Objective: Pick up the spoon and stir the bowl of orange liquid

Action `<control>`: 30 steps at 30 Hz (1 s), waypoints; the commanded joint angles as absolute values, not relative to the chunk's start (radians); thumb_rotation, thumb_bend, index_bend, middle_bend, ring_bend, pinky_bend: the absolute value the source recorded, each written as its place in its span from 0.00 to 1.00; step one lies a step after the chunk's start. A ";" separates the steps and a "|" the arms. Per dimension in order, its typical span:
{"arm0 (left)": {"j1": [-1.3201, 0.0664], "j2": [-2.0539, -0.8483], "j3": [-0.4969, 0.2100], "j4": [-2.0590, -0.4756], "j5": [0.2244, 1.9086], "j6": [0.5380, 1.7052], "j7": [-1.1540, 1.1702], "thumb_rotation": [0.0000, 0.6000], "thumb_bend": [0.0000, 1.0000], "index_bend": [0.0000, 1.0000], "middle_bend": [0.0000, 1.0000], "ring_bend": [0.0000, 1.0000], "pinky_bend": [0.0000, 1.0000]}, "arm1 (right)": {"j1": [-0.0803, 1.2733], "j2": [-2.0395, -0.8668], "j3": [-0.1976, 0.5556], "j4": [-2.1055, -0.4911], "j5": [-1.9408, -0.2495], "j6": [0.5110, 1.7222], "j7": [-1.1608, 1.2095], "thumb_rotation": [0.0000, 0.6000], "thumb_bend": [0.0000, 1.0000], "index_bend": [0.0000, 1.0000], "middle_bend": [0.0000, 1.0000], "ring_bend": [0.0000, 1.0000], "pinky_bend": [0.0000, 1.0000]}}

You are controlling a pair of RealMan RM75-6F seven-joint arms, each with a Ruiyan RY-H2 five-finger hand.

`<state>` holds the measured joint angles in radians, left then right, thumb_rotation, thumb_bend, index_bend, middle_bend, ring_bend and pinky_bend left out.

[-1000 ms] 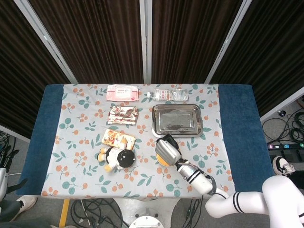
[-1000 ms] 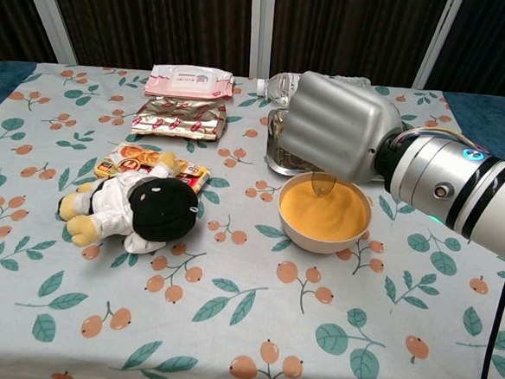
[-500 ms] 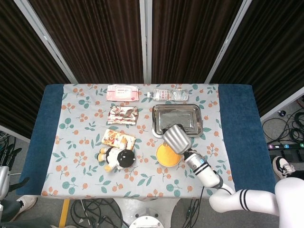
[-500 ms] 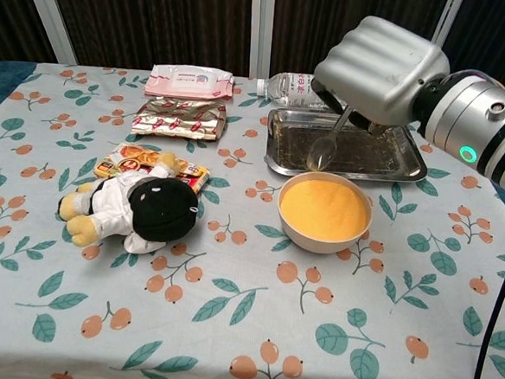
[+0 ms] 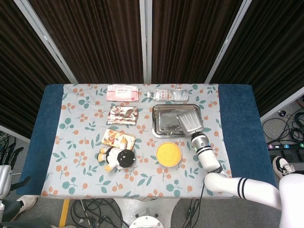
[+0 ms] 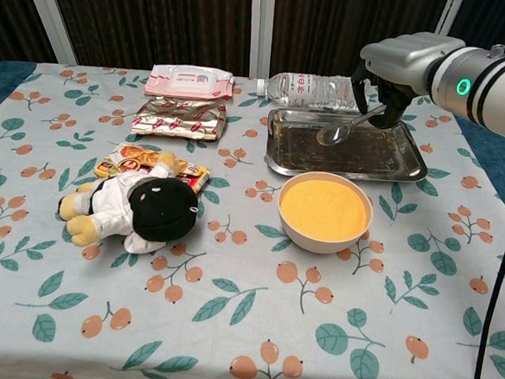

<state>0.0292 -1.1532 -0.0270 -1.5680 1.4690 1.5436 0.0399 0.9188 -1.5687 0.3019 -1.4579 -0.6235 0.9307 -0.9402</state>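
A white bowl [image 6: 325, 213] [image 5: 169, 154] of orange liquid stands on the flowered cloth, in front of a steel tray [image 6: 276, 161] [image 5: 164, 123]. My right hand [image 6: 398, 70] [image 5: 190, 123] holds a clear plastic spoon [image 6: 346, 127] by its handle. The spoon's bowl hangs just above the middle of the tray, behind the orange bowl and apart from it. In the head view the hand covers the tray's right half and hides the spoon. My left hand shows only at the left edge of the head view.
A plush toy [image 6: 134, 208] lies left of the bowl, beside a snack packet [image 6: 129, 159]. Further back are a foil packet [image 6: 180, 116], a pink wipes pack [image 6: 191, 81] and a lying water bottle [image 6: 307, 89]. Blue cloth [image 5: 237, 133] edges both table sides.
My right hand lifted the spoon out of the orange bowl and carried it back and to the right, over the steel tray. The bowl stayed in place.
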 commanded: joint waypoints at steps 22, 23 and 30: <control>0.031 -1.148 -0.024 -1.562 1.460 1.536 0.034 1.00 0.06 0.21 0.14 0.12 0.13 | 1.107 -1.787 0.288 -1.006 -0.246 0.796 -0.961 1.00 0.03 0.44 1.00 1.00 1.00; 0.030 -1.148 -0.024 -1.562 1.461 1.536 0.034 1.00 0.06 0.21 0.14 0.12 0.13 | 1.104 -1.780 0.288 -1.009 -0.251 0.796 -0.953 1.00 0.01 0.43 1.00 1.00 1.00; 0.022 -1.148 -0.028 -1.561 1.471 1.539 0.032 1.00 0.06 0.21 0.14 0.12 0.13 | 1.045 -1.645 0.314 -1.145 -0.326 0.807 -0.834 1.00 0.00 0.39 1.00 1.00 1.00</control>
